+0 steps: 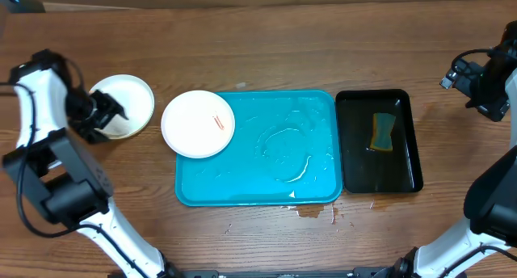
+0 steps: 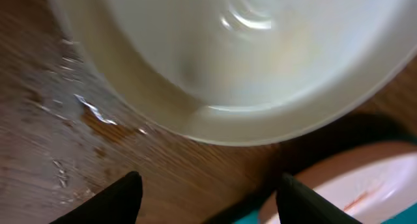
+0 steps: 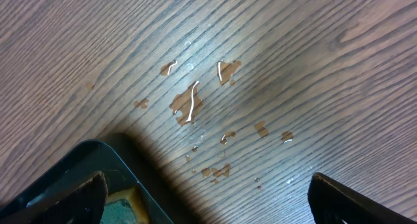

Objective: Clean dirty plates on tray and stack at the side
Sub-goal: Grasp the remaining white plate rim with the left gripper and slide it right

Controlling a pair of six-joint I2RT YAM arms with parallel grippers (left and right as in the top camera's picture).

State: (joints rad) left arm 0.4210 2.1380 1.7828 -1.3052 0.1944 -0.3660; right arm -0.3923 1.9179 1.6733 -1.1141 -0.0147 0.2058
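At the left of the table a white plate (image 1: 125,98) lies in a pale yellow-green plate (image 1: 146,116). My left gripper (image 1: 111,112) is at their left rim. In the left wrist view the stack (image 2: 247,61) fills the top, and my left gripper (image 2: 208,191) is open, with bare wood between its fingers. Another white plate (image 1: 198,123) with a small brown smear sits over the left edge of the turquoise tray (image 1: 258,181) and shows again as the smeared plate (image 2: 365,185). My right gripper (image 1: 462,74) hangs open at the far right, holding nothing; its wide gap (image 3: 218,201) shows table and part of the black tray.
A black tray (image 1: 355,165) holding a sponge (image 1: 383,131) stands right of the turquoise tray; its corner (image 3: 98,159) and the sponge (image 3: 120,208) show in the right wrist view. Water drops (image 3: 189,103) lie on the wood, and a puddle (image 1: 311,212) lies below the tray.
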